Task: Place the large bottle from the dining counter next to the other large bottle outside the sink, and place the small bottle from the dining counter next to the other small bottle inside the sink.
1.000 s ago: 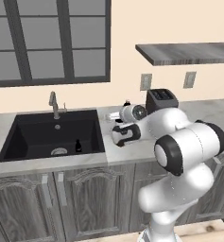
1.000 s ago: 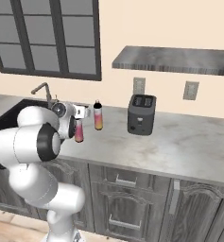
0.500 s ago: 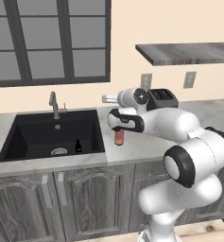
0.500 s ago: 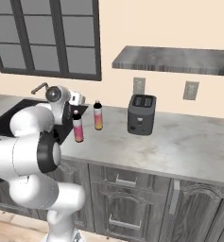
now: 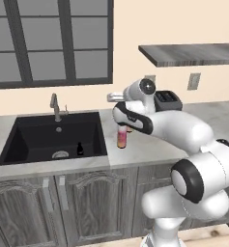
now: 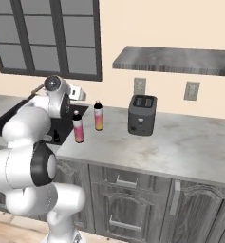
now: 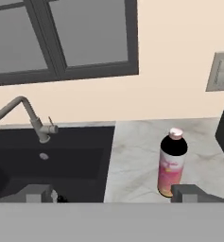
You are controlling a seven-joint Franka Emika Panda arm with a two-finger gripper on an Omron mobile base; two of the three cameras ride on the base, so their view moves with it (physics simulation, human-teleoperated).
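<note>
- Gripper [image 7: 111, 193] is standing wide open, holding nothing, above the counter [image 6: 147, 147].
- Two large bottles [image 6: 78, 127] are standing near each other beside the sink [image 5: 38, 140].
- Lifting straight up is avoiding toppling them.

Brightness: the scene is being lit evenly and softly, without glare.
Shadows: only faint shading is being cast beneath the shelf [image 6: 175, 60].
Dark areas: detail is being lost inside the black sink [image 5: 34, 140].
Sharpness: edges are being rendered slightly soft in all views.
</note>
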